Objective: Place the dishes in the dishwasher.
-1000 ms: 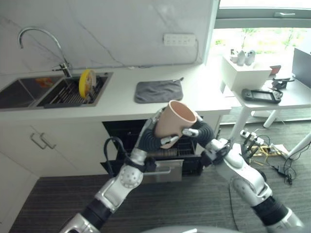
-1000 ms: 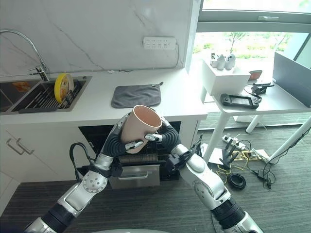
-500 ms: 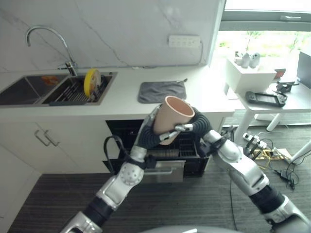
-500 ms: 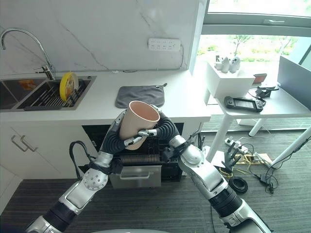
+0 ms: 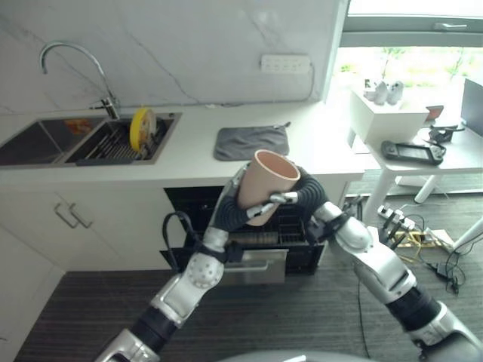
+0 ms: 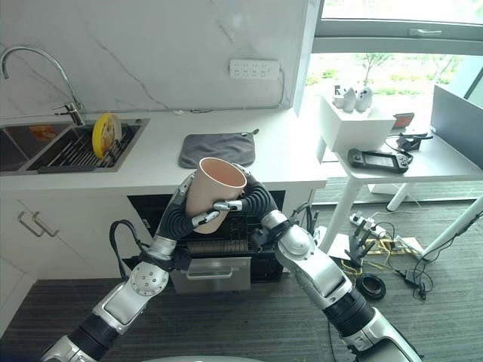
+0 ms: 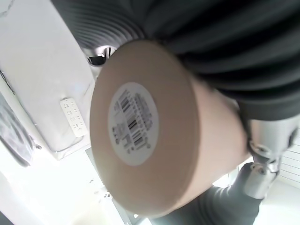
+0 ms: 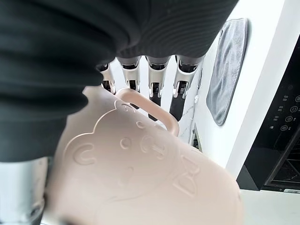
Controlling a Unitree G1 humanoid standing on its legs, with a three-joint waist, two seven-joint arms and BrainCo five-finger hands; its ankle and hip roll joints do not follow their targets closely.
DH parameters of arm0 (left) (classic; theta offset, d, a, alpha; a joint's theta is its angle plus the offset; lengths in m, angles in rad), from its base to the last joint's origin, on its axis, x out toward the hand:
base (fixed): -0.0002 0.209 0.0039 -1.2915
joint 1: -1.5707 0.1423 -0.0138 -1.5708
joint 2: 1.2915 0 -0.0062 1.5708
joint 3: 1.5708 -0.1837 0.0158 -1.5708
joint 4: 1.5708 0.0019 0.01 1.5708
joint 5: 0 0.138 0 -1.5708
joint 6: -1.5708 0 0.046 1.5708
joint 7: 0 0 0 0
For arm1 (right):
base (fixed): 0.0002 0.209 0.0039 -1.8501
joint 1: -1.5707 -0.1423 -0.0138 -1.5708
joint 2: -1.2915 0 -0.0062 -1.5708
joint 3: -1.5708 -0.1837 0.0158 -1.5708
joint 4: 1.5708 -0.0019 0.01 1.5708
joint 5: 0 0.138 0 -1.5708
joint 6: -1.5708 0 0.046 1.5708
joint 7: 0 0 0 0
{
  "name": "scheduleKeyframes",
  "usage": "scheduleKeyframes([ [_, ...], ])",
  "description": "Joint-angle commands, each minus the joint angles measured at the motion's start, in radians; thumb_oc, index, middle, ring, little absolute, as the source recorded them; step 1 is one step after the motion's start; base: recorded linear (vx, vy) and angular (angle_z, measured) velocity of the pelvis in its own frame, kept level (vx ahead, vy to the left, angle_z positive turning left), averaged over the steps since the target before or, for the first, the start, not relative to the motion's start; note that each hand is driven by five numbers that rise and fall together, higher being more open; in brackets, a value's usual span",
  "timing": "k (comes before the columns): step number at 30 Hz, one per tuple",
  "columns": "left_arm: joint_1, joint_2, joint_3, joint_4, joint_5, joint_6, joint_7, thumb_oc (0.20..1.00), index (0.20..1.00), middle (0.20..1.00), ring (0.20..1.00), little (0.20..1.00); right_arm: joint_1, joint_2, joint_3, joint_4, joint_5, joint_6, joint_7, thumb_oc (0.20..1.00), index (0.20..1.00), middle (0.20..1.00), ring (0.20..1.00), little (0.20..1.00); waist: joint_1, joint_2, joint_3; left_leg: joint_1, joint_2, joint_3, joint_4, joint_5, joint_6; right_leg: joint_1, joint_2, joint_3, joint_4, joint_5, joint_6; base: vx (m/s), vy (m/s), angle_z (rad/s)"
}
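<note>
A pale pink cup (image 5: 266,183) with a handle (image 8: 149,110) is held in the air between both hands, its mouth tilted up and to the right. It hangs above the open dishwasher (image 5: 260,256) under the counter. My left hand (image 5: 229,210) grips it from the left, fingers curled behind its wall. The cup's stickered bottom (image 7: 133,123) shows in the left wrist view. On the cup's right side, my right hand (image 5: 305,196) has its thumb across the front, and its fingers (image 8: 154,77) reach past the handle. A yellow plate (image 5: 136,128) stands upright in the sink rack.
The dishwasher's pulled-out rack (image 6: 219,247) juts into the floor space below the hands. A grey mat (image 5: 250,142) lies on the white counter (image 5: 189,162). The tap (image 5: 75,64) and sink (image 5: 45,139) are at far left. A white desk (image 5: 430,154) stands to the right.
The camera shifted a little a second ago. The cup stays between both hands and has hardly moved; the right arm has drawn slightly closer to it.
</note>
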Motion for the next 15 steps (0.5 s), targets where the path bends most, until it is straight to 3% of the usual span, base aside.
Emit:
scheduleKeyframes([
  [1, -0.136, -0.026, -0.13, 0.049, 0.03, -0.014, -0.064, 0.2, 0.2, 0.2, 0.2, 0.2, -0.193, 0.13, 0.075, -0.097, 0.031, -0.134, 0.018, 0.2, 0.2, 0.2, 0.2, 0.2, 0.017, -0.032, 0.021, 0.096, 0.012, -0.012, 0.008, -0.12, -0.014, -0.016, -0.055, 0.032, 0.001, 0.006, 0.06, 0.0, 0.0, 0.0],
  [2, -0.136, -0.026, -0.13, 0.051, 0.028, -0.015, -0.063, 0.222, 0.222, 0.222, 0.222, 0.222, -0.193, 0.13, 0.074, -0.096, 0.038, -0.142, 0.008, 0.2, 0.2, 0.2, 0.2, 0.2, 0.016, -0.031, 0.021, 0.096, 0.012, -0.012, 0.008, -0.12, -0.014, -0.015, -0.056, 0.032, 0.001, 0.005, 0.06, 0.0, 0.0, 0.0],
  [3, -0.134, -0.027, -0.131, 0.053, 0.02, -0.008, -0.067, 1.0, 1.0, 1.0, 1.0, 1.0, -0.189, 0.133, 0.069, -0.097, 0.051, -0.154, -0.009, 0.2, 0.2, 0.2, 0.2, 0.2, 0.016, -0.03, 0.021, 0.096, 0.012, -0.011, 0.008, -0.12, -0.014, -0.015, -0.056, 0.03, 0.001, 0.004, 0.059, 0.0, 0.0, 0.0],
  [11, -0.107, -0.036, -0.129, 0.073, -0.018, 0.014, -0.08, 1.0, 1.0, 1.0, 1.0, 1.0, -0.166, 0.136, 0.019, -0.081, 0.075, -0.18, -0.113, 0.2, 0.2, 0.2, 0.2, 0.2, 0.013, -0.026, 0.024, 0.104, 0.015, -0.004, 0.008, -0.119, -0.014, -0.008, -0.057, 0.026, 0.007, -0.001, 0.057, 0.0, 0.0, 0.0],
  [15, -0.075, -0.025, -0.071, 0.067, 0.004, 0.011, -0.006, 1.0, 1.0, 1.0, 1.0, 1.0, -0.112, 0.114, -0.106, -0.062, 0.097, -0.22, -0.235, 0.2, 0.2, 0.2, 0.2, 0.2, 0.007, -0.024, 0.025, 0.107, 0.019, -0.002, 0.008, -0.119, -0.015, -0.002, -0.055, 0.02, 0.007, -0.003, 0.052, 0.0, 0.0, 0.0],
])
